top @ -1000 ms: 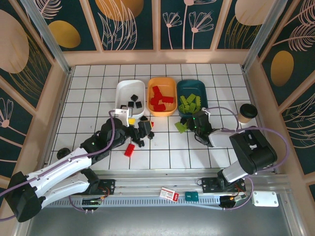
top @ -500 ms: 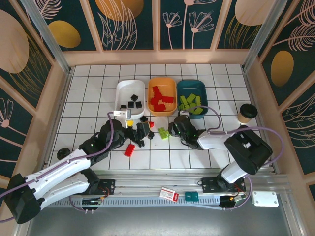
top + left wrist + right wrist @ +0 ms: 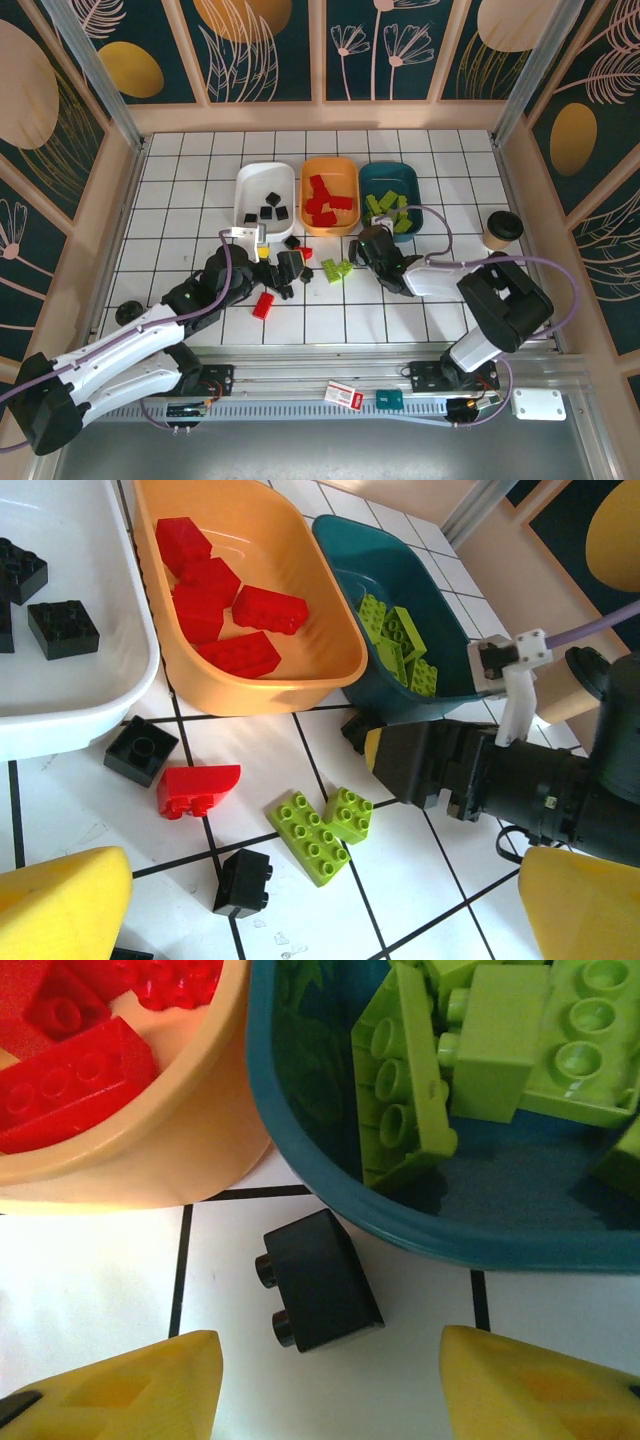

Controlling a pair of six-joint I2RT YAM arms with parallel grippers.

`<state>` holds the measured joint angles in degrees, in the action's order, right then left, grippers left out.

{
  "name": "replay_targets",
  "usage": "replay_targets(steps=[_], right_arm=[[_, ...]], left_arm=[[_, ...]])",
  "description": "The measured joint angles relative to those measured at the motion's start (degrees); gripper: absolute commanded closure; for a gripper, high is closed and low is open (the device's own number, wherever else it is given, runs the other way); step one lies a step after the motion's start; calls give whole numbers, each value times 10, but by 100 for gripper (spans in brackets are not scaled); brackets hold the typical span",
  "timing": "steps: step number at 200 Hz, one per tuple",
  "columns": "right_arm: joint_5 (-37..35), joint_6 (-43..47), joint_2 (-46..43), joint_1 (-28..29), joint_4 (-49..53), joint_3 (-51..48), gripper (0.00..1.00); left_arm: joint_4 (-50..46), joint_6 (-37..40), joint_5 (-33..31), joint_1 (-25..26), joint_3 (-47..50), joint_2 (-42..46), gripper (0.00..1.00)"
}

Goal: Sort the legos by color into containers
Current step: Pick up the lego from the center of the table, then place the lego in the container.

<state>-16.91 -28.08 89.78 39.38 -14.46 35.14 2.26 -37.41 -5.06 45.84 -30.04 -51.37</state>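
Legos [image 3: 264,305] lie loose on the tiles near the arms: a green pair [image 3: 322,832], a rounded red piece [image 3: 198,788] and black cubes [image 3: 243,882]. The left gripper [image 3: 320,910] hovers over them, spread wide and empty. The right gripper [image 3: 325,1390] is parted too and holds nothing. A black brick [image 3: 318,1280] lies between its tips, just beside the teal tray [image 3: 300,1090]. Farther back, the white tray [image 3: 90,705] holds black pieces, the orange tray [image 3: 290,690] red ones, the teal tray green.
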Motion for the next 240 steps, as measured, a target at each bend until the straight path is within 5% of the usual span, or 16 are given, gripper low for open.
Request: replay_targets(steps=[63, 131, 167, 204, 240], right_arm=[[-16, 42, 75, 0, -11, 46, 48], [-28, 71, 82, 6, -33, 46, 83], [-20, 72, -10, 36, -29, -12, 87], [64, 82, -128, 57, -16, -14, 87], [153, 103, -56, 63, -13, 113, 87]], left_arm=[[-5, -3, 0, 0, 0, -1, 1], [-12, -7, -3, 0, 0, -1, 1], [-31, -8, -22, 0, 0, 1, 1], [-68, -15, -83, 0, 0, 38, 1], [-90, -34, -141, 0, 1, 103, 1]])
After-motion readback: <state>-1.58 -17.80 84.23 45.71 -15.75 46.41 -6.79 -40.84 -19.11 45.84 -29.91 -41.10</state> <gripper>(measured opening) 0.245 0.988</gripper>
